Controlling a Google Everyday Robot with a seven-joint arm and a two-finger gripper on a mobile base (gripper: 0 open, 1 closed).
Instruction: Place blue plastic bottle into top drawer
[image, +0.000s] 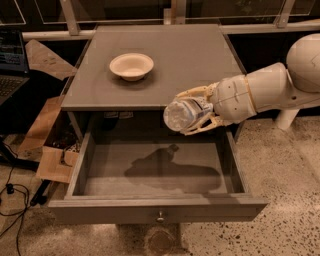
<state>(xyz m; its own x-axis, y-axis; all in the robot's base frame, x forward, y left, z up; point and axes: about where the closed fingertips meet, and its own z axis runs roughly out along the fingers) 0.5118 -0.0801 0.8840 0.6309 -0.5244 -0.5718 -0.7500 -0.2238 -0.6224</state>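
While clamped in the one end effector (192, 113), with two pale fingers (197, 91) curled over and under its body, hangs sideways in the air, one round end toward the camera: one blue plastic bottle (176, 115). Gripped firmly, touching nothing else. Positioned just in front of the bench (200, 55) edge, above the rear right part of the one open top drawer (150, 210). Behind the grip, one thick white arm (265, 90) reaching in from the right. Below, one dark shadow (172, 170) on the drawer floor. Drawer pulled well out, with one small metal knob (160, 217) centred on its front. On the bench top, toward the back left and well apart from the bottle, one cream bowl (131, 65), upright. Left of the bench, at floor level, several pieces of brown cardboard (47, 145) and some black cables (10, 200), count unclear. At the far left edge, part of one laptop (11, 52).
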